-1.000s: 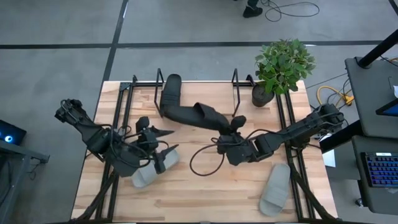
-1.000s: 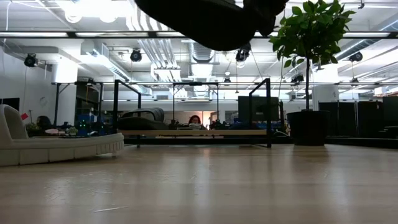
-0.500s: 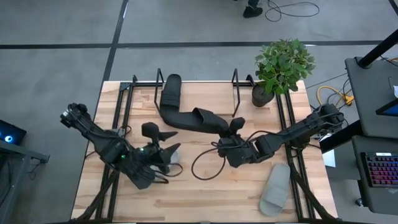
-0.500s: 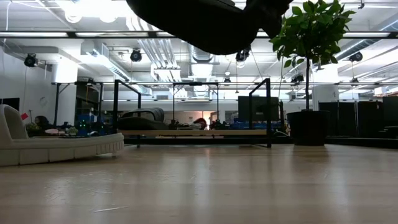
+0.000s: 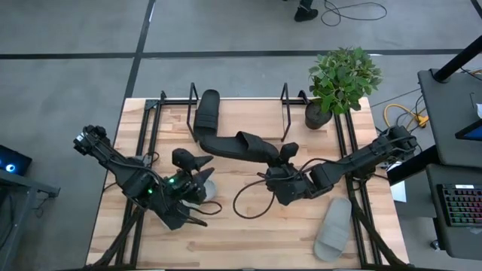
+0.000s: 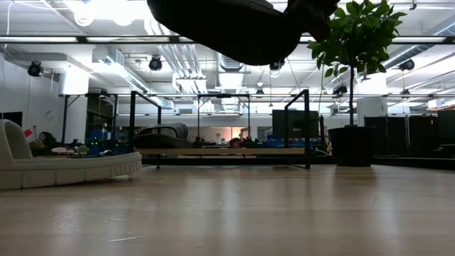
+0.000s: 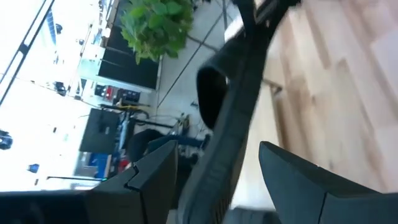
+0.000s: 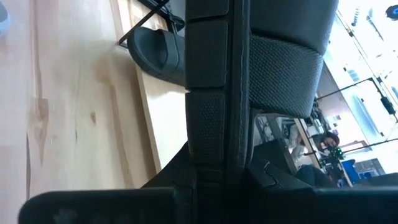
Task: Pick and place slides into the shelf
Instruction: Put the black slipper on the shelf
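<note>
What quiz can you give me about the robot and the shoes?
1. True or false: the plant stands in the middle of the table.
2. What do the right fingers hold? A) a black slide B) a cup C) a book
3. How many slides lie on the shelf?
Key: 1 false, it stands at a far corner. 2 A. 3 one, the other black slide.
</note>
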`<state>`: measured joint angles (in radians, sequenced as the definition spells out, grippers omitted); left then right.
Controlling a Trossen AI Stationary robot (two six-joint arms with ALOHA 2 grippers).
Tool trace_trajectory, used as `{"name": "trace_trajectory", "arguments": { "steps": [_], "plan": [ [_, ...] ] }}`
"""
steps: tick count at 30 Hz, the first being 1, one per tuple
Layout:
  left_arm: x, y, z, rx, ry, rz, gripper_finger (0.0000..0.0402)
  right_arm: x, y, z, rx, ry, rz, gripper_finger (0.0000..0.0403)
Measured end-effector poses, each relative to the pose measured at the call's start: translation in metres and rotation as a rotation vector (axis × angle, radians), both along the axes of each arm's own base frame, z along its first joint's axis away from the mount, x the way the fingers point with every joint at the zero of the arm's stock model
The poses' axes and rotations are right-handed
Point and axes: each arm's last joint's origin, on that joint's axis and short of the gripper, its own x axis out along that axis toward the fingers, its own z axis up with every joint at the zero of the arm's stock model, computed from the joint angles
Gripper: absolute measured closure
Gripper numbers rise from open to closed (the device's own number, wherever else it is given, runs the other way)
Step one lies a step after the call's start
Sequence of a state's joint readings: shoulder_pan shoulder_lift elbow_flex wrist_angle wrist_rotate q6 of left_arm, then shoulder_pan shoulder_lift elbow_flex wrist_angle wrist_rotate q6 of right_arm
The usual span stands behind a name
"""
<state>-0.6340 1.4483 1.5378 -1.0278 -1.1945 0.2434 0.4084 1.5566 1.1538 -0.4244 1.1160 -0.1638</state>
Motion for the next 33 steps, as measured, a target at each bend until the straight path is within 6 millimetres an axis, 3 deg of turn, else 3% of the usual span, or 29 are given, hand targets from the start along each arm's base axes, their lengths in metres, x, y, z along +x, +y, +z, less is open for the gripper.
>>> {"name": "trace_trajectory", "arguments": {
  "steps": [11, 27, 33],
  "plan": [
    [0.007, 0.019, -0.012, 0.099, 0.133, 0.077, 0.0191, 0.0, 0.001, 0.0, -0.003, 0.003, 0.004, 0.0354],
    [0.023, 0.06, -0.015, -0.012, 0.197, 0.176, 0.0192, -0.001, 0.002, 0.001, -0.004, 0.003, 0.009, 0.0355],
    [0.024, 0.061, -0.016, -0.06, 0.229, 0.147, 0.0239, -0.001, 0.002, 0.001, -0.01, 0.01, 0.013, 0.0355]
  ]
}}
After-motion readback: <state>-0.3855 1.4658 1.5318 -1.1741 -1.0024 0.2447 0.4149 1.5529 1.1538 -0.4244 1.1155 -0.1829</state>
